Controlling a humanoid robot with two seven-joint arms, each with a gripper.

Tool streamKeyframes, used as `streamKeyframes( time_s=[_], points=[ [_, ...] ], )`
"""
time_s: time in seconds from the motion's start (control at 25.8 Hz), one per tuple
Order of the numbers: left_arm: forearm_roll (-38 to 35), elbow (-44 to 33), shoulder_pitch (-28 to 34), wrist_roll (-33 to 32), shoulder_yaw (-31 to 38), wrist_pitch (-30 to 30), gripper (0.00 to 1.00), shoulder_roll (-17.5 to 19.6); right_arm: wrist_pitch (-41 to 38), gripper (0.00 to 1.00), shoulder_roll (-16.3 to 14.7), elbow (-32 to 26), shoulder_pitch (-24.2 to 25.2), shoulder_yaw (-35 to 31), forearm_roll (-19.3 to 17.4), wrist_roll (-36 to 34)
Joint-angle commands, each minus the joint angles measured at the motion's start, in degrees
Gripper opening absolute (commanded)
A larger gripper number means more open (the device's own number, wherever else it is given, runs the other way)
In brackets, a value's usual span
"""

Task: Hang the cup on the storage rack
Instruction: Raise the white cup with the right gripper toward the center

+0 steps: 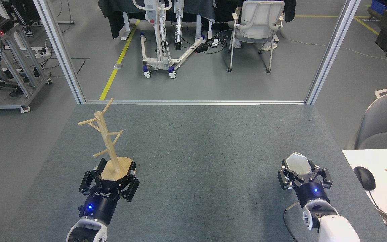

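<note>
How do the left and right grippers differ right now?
The left gripper has its fingers around the round base of the wooden mug tree; the right gripper is shut on the white hexagonal cup. The left sits at the table's near left, the right at its near right. Both are black and show a blue light.

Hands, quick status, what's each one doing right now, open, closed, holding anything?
Left hand: fingers closed around the round base of the storage rack.
Right hand: closed on the white cup, its opening facing up.
</note>
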Motion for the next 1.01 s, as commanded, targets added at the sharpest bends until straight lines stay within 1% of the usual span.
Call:
streamKeyframes(
  time_s=[0.0,0.15,0.19,0.23,0.31,0.39,0.43,0.5,0.54,0.66,0.7,0.81,0.97],
  points=[
    [0.05,0.05,-0.09,0.0,-0.03,-2.3,0.99,0.06,-3.48,0.38,-1.26,-5.33,-0.22,-0.11,-0.14,7.01],
    [0.13,0.13,-0.17,0.0,-0.12,-3.89,0.99,-0.12,-4.88,0.37,-0.56,-9.02,-2.68,0.16,-0.22,7.8],
    [0.13,0.13,-0.17,0.0,-0.12,-3.89,0.99,-0.12,-4.88,0.37,-0.56,-9.02,-2.68,0.16,-0.22,7.8],
    [0.13,0.22,-0.17,0.0,-0.12,-3.89,0.99,-0.12,-8.4,0.37,-0.38,-10.16,-4.53,0.25,-1.45,7.89],
    [0.13,0.49,-0.35,0.0,-0.3,-3.98,0.99,-0.29,-13.41,0.37,0.23,-10.34,-6.81,0.69,-3.04,8.77],
    [0.14,0.75,-1.14,0.0,-1.09,-3.98,0.99,-0.21,-16.13,0.36,1.81,-10.69,-9.18,2.97,-4.35,12.02],
    [0.22,0.75,-1.49,0.0,-1.88,-4.15,0.99,-0.12,-16.4,0.36,2.43,-10.95,-10.32,4.02,-5.06,13.34],
    [0.13,0.66,-1.49,0.0,-2.67,-5.47,0.99,-0.12,-16.22,0.36,3.04,-10.95,-11.99,6.05,-6.55,13.6],
    [0.13,0.57,-1.49,0.0,-2.76,-6.35,0.99,-0.29,-15.78,0.36,3.57,-10.95,-12.61,7.28,-6.73,13.6],
    [0.13,0.22,-1.32,-0.09,-2.93,-7.84,0.99,-0.38,-14.64,0.34,7.61,-11.13,-14.46,10.7,-6.73,13.87],
    [0.05,0.13,-1.14,-0.09,-2.93,-7.84,0.99,-0.38,-14.03,0.33,8.32,-11.57,-15.07,11.85,-6.73,14.13],
    [0.05,-0.04,-0.88,-0.44,-2.93,-7.49,0.99,-0.38,-12.79,0.33,8.76,-13.06,-16.83,14.4,-6.9,14.39],
    [0.05,0.22,-1.05,-0.97,-4.25,-6.96,0.99,-0.38,-14.02,0.33,8.32,-15.26,-17.71,15.8,-7.17,14.48]
  ],
)
